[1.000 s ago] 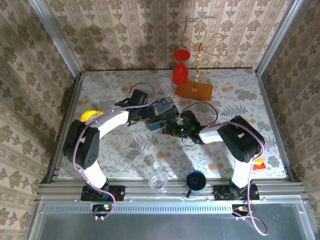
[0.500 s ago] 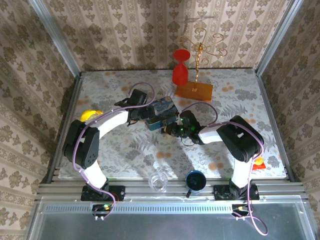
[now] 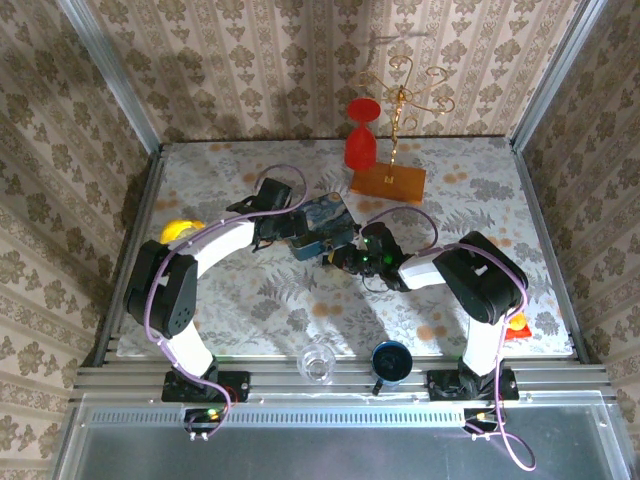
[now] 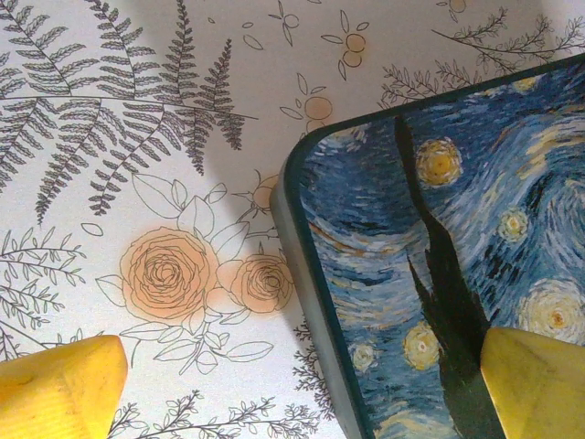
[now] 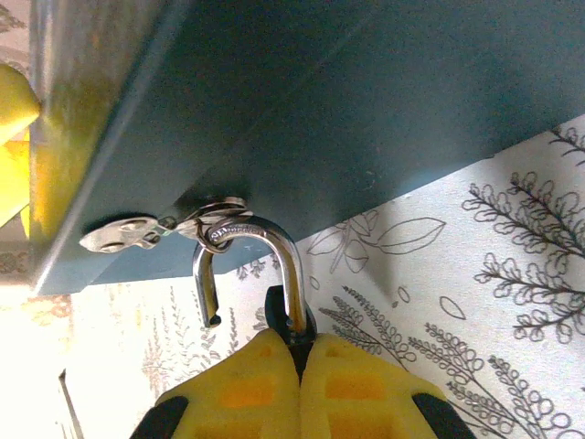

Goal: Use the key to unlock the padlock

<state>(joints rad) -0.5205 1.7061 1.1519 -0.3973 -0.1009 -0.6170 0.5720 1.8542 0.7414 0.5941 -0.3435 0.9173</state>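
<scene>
In the right wrist view the padlock (image 5: 291,274) hangs by its silvery shackle from the ring of a hasp (image 5: 123,236) on the side of the blue swirl-painted tin (image 5: 302,101). One end of the shackle stands free of the dark body. My right gripper (image 5: 300,352) is shut on that body, its yellow fingers (image 5: 366,384) pressed together around it. The key is hidden. From above, the right gripper (image 3: 342,257) sits at the tin's (image 3: 322,212) near side. My left gripper (image 4: 297,389) is open, with the tin's (image 4: 439,229) corner between its yellow fingertips (image 4: 59,389).
A red goblet (image 3: 361,140) and a gold wire stand on an orange base (image 3: 388,182) are at the back. A clear glass (image 3: 317,363) and a blue cup (image 3: 390,360) stand at the near edge. A yellow object (image 3: 178,230) lies at the left.
My right gripper's jaws have closed onto the padlock's body and shifted slightly. The left arm and the tin have stayed put.
</scene>
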